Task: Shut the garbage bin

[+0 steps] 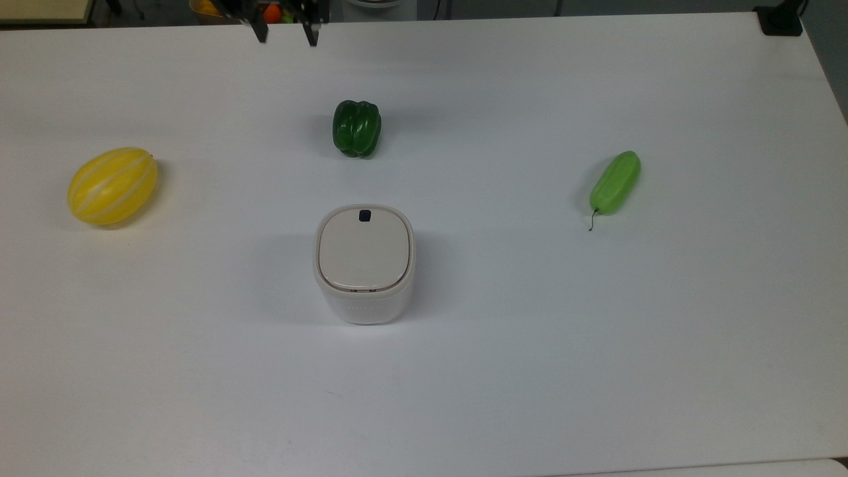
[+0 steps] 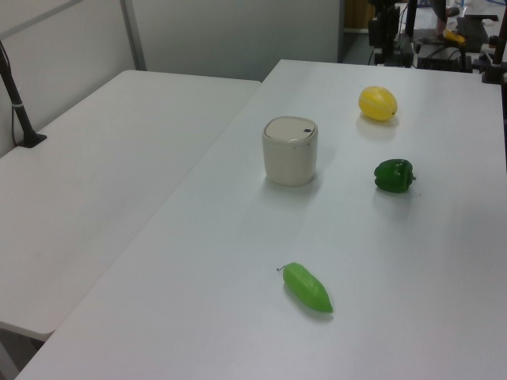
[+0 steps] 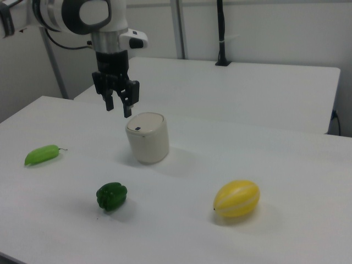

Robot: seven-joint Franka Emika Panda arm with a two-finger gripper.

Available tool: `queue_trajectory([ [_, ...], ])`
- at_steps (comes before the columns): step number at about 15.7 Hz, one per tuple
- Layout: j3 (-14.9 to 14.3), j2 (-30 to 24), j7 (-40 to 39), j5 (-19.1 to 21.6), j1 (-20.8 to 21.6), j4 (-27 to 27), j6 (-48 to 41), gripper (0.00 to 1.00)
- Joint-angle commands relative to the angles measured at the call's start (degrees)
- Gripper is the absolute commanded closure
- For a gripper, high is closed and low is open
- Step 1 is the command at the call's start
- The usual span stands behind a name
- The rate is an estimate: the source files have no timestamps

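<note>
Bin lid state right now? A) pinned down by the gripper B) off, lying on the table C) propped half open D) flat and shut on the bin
D: in the top view the beige lid sits flat inside the rim of the garbage bin, and the gripper is up at the far table edge, open and clear of it.

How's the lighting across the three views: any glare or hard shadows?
Top view: even light, soft faint shadows beside the small white plastic bin with the beige lid and the dark green bell pepper. Left view: white tabletop bright, no hard glare. Right view: open black pincer sharp.
</note>
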Motion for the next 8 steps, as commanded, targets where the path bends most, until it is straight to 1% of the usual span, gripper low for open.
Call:
queue_trajectory([
  [1,0.1,-8.4,-0.8,-1.5,0.1,-8.1,0.1,0.0],
  [3,0.5,-12.0,-0.7,-3.4,0.6,-12.0,0.0,0.0],
  [5,0.7,-13.3,-0.2,-3.6,0.9,-14.3,-0.2,0.0],
  [8,1.4,-16.2,3.6,-3.6,1.0,-18.3,1.5,0.0],
])
